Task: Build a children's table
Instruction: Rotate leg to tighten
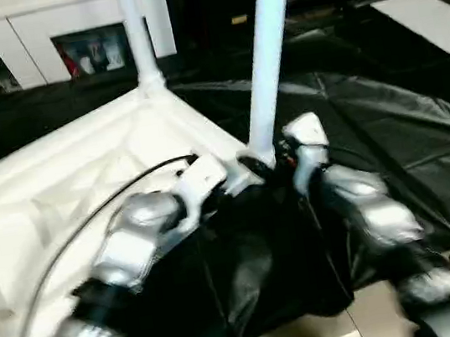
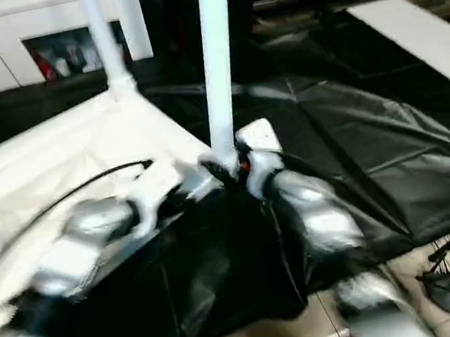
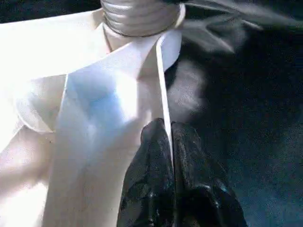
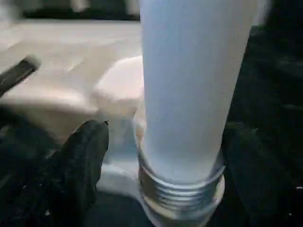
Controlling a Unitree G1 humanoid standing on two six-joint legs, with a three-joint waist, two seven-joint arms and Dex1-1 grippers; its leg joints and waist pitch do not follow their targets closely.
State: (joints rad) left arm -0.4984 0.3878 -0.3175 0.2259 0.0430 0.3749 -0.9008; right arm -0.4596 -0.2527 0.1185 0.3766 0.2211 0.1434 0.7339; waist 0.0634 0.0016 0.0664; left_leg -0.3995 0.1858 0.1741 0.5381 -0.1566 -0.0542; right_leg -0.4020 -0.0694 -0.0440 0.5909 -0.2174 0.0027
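Our tabletop lies underside up on the black sheet; it looks light, stiff and slick. Our left gripper pinches its edge wall at the near corner – fingers nearly closed. Our right gripper spreads wide around the leg, 1 of 2 standing, best held low near its threaded base

1. The tabletop is white plastic and lies upside down on black sheeting, its ribbed underside facing up.
2. A near leg, a white tapered tube, stands upright in the near corner socket, its threaded base partly exposed.
3. A far leg stands upright in the far corner socket.
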